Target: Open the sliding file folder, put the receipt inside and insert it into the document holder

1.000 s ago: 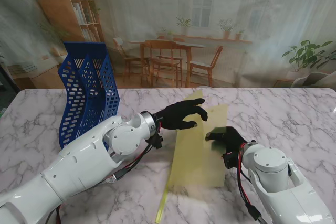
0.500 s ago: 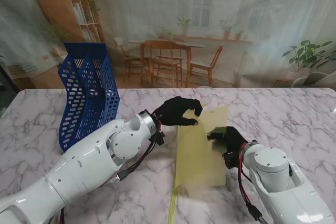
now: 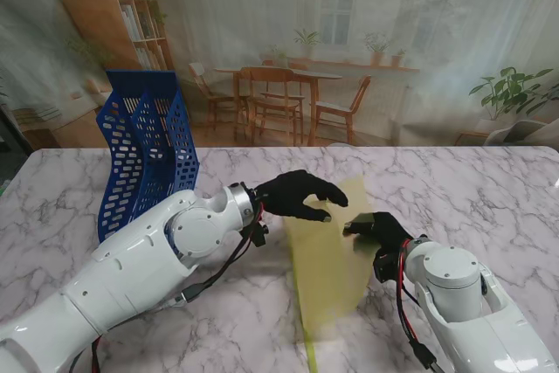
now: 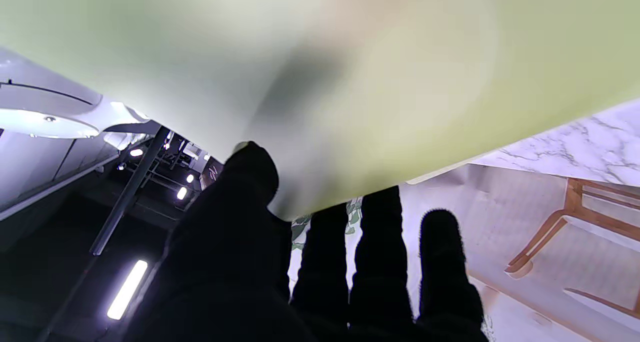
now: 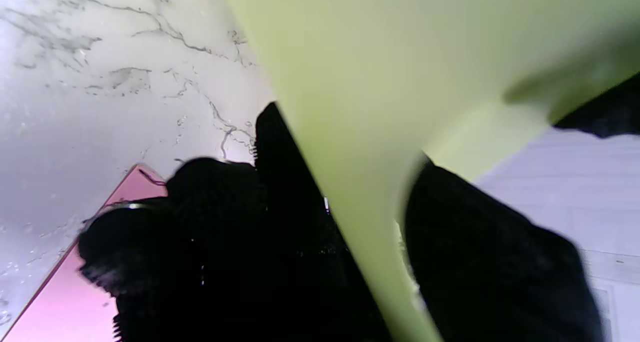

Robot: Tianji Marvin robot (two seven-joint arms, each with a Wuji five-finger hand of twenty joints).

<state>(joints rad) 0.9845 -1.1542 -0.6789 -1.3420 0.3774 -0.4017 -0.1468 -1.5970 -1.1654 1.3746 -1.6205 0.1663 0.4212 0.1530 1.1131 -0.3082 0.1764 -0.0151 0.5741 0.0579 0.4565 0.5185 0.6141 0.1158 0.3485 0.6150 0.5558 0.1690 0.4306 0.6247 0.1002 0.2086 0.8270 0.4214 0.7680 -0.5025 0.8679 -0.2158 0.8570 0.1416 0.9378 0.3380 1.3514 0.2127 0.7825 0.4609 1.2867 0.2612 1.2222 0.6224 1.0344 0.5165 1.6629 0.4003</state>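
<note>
My left hand (image 3: 297, 194) and my right hand (image 3: 374, 227) both wear black knitted cloth, matt and slightly fuzzy at the fingertips (image 4: 440, 227). The file folder (image 3: 330, 251) between them looks like thin translucent yellow-green plastic, smooth with a soft sheen. My arm shells (image 3: 157, 259) are glossy white plastic, with a brushed metal ring (image 3: 243, 204) at the wrist. The table (image 3: 489, 189) is polished white marble with grey veins. At ten o'clock the document holder (image 3: 144, 150) is blue perforated plastic, semi-gloss. A pink smooth surface shows behind my right fingers.
</note>
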